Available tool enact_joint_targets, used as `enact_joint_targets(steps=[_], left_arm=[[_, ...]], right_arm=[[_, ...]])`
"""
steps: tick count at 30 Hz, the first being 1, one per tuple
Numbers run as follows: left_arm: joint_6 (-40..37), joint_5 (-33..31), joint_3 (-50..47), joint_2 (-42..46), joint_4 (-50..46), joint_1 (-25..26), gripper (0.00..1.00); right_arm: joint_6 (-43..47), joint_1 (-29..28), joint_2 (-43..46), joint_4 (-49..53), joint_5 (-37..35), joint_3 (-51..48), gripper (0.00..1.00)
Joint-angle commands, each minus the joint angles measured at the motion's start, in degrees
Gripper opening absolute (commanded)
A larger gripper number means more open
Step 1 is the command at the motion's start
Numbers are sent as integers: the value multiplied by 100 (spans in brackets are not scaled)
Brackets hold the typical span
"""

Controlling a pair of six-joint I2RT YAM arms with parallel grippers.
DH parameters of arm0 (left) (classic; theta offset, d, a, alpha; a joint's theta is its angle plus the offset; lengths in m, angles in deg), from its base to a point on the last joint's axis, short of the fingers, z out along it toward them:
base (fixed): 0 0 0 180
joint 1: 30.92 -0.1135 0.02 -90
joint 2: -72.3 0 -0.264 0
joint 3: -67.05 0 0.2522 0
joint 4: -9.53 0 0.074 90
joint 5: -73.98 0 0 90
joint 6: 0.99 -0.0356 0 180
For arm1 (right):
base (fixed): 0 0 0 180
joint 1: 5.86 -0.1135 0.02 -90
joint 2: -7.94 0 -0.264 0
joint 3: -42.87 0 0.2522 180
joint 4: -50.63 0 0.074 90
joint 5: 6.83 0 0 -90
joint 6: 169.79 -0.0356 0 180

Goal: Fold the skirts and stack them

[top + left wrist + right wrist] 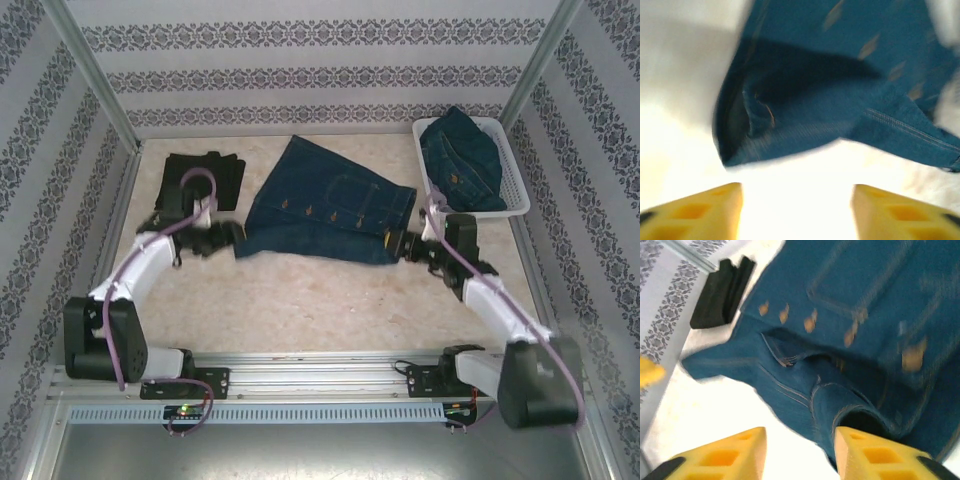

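Denim skirt lies half-folded between left gripper and right gripper; both stand spread and empty, cloth just ahead of their tips. The loose fold may slump open — or a jaw could snag the hem, dragging it askew.

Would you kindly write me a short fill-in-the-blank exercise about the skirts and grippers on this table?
1. The folded skirt lying at the far left is coloured ___.
2. The white basket holds one crumpled skirt of dark blue ___.
3. The left gripper and right gripper flank the spread skirt, both with jaws ___.
Missing words: black, denim, open.
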State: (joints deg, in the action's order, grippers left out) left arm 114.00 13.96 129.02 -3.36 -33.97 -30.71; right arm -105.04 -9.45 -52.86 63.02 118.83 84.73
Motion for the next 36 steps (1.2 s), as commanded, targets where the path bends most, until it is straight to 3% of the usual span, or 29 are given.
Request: enact_joint_targets(steps=[1,3,7,9,12,17,21,29,33,36], left_arm=[[526,-719,-373,1268,258,-21,85],[623,-947,-448,1580,145,-21,96],[761,-840,67,1085,170,169,100],[753,-782,478,558,291,523,100],[819,-751,891,-282,551,1015,100],[1053,-487,1476,-1714,868,1373,100],[1135,-667,1559,-2262,789,1423,100],[1584,-1356,-45,-1599,681,1426,100],[2443,-1127,-1226,-1107,1391,1451,100],[2821,-1181,-1645,-377,1193,1534,100]], right_arm=[[-549,-44,1227,413,-973,-337,59],[-502,-43,1678,724,-1230,-411,70],[-671,-52,1412,527,-1003,-308,78],[-891,-98,845,392,-776,-45,98],[-1188,-233,-27,818,-1050,531,98],[-1664,-832,-1435,706,-386,1272,98],[-1800,-1355,-2188,1714,-1453,1881,98],[-2310,-1554,-2206,1745,-1372,866,98],[-1665,-1462,-1999,2185,-1200,1083,98],[-1183,-1114,-1927,2601,-1337,1640,98]])
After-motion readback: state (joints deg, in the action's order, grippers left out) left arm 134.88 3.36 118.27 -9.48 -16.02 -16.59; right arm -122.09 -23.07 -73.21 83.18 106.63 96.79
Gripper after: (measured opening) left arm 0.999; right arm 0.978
